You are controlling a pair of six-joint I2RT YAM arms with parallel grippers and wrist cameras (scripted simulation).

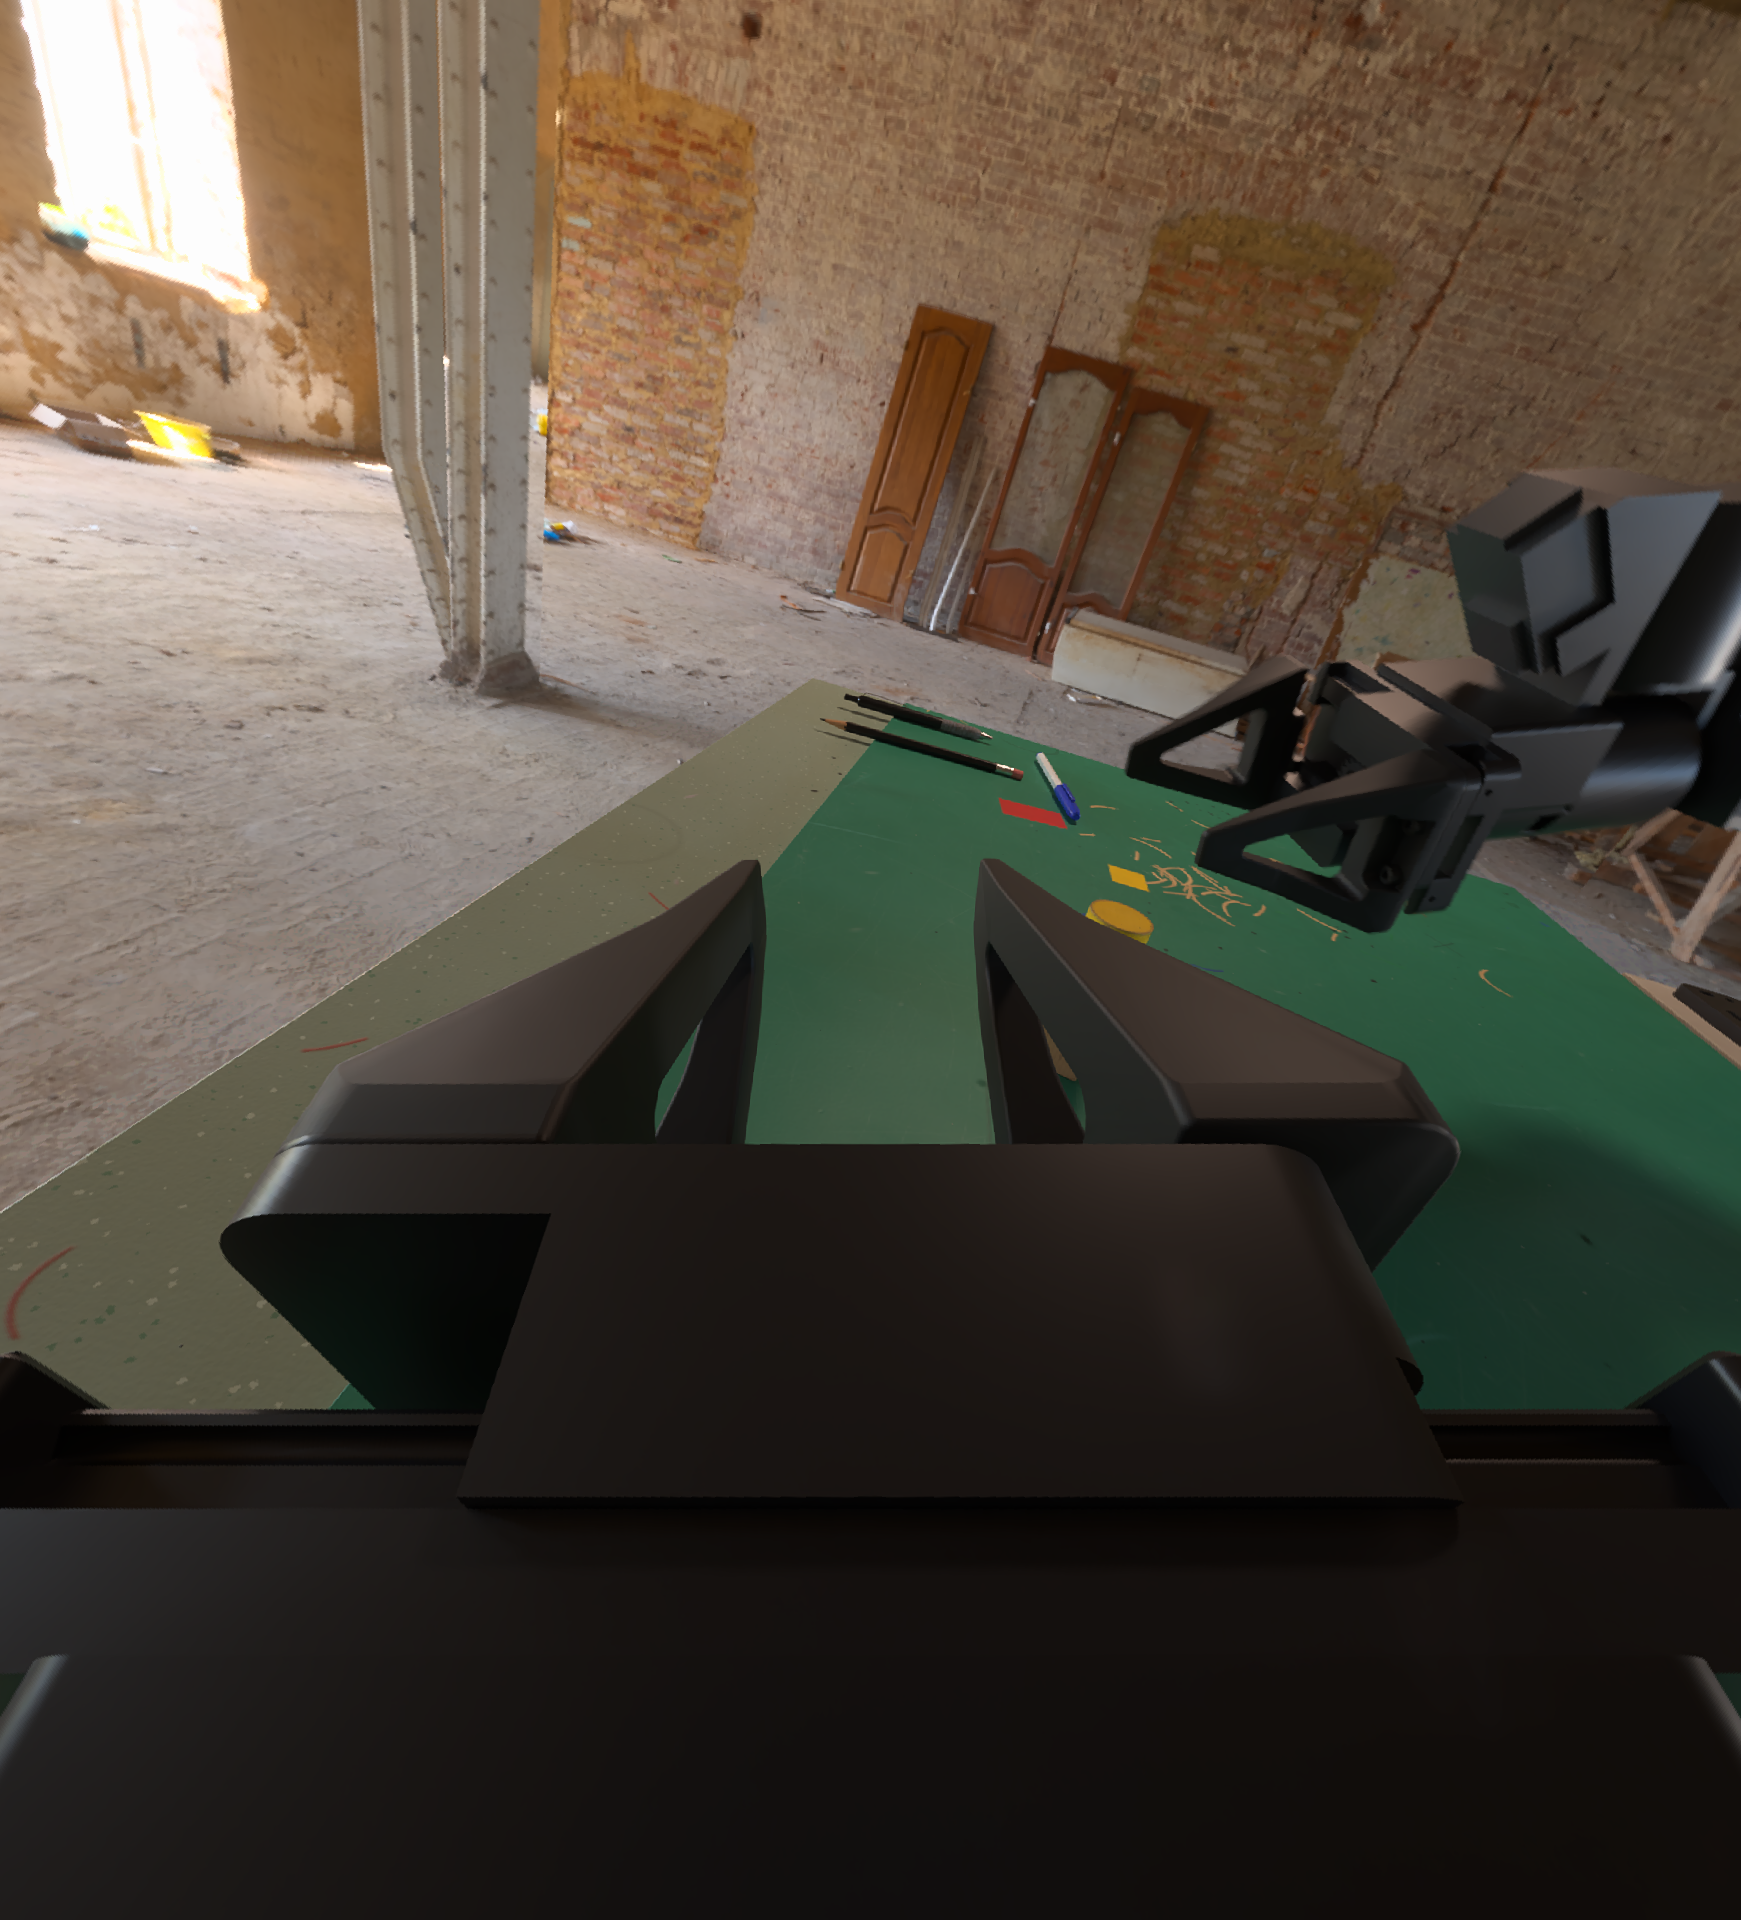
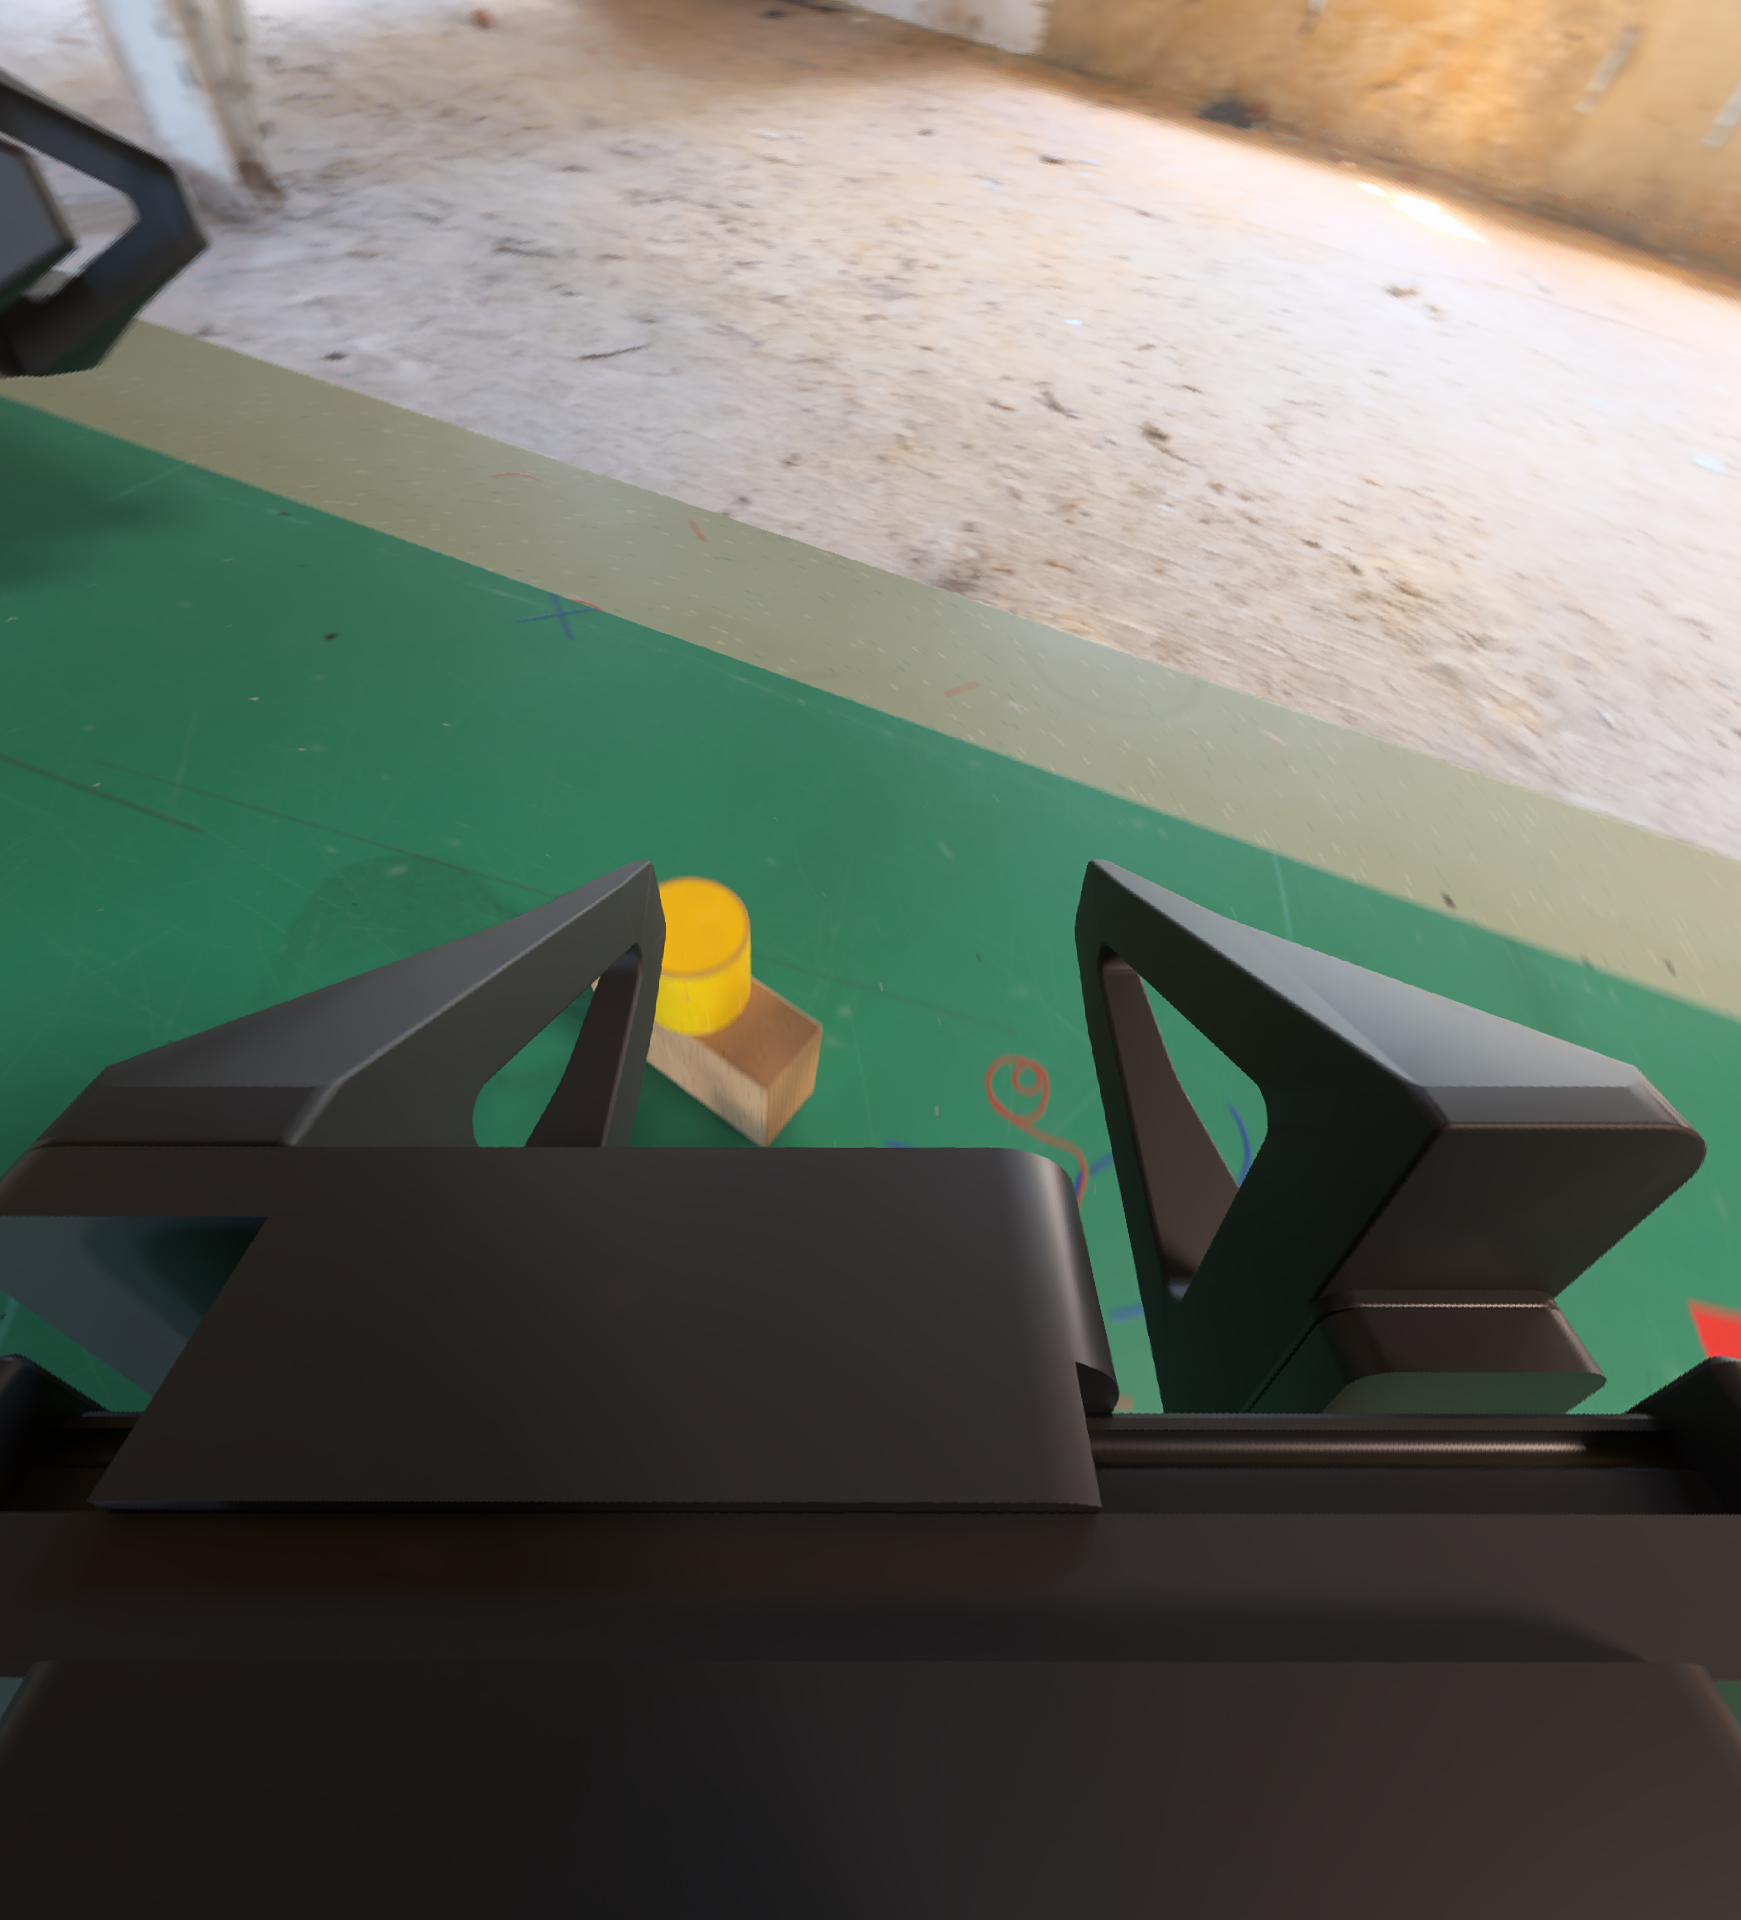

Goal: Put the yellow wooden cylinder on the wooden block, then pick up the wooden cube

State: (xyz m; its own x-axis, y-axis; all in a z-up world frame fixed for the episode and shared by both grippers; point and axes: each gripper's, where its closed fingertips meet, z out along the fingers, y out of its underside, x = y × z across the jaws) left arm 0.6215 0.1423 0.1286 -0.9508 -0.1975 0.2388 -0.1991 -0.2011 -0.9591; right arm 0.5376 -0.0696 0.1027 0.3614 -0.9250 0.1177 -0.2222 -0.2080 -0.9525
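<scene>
In the right wrist view the yellow wooden cylinder [image 2: 702, 956] stands upright on one end of the pale wooden block [image 2: 741, 1070], which lies on the green mat [image 2: 222, 779]. My right gripper [image 2: 868, 883] is open and empty, raised above the mat, with its left finger [image 2: 627, 997] just in front of the cylinder. In the left wrist view my left gripper [image 1: 871, 883] is open and empty above the mat. The cylinder [image 1: 1120, 920] peeks out beyond its right finger, below the right gripper [image 1: 1172, 805]. No wooden cube shows in either view.
Two dark pencils [image 1: 933, 750] and a blue marker [image 1: 1058, 787] lie at the mat's far end beside flat red [image 1: 1032, 812] and yellow [image 1: 1128, 876] patches. An olive table border [image 1: 430, 1039] runs along the edge, with the floor beyond. The left gripper [image 2: 14, 229] shows at upper left.
</scene>
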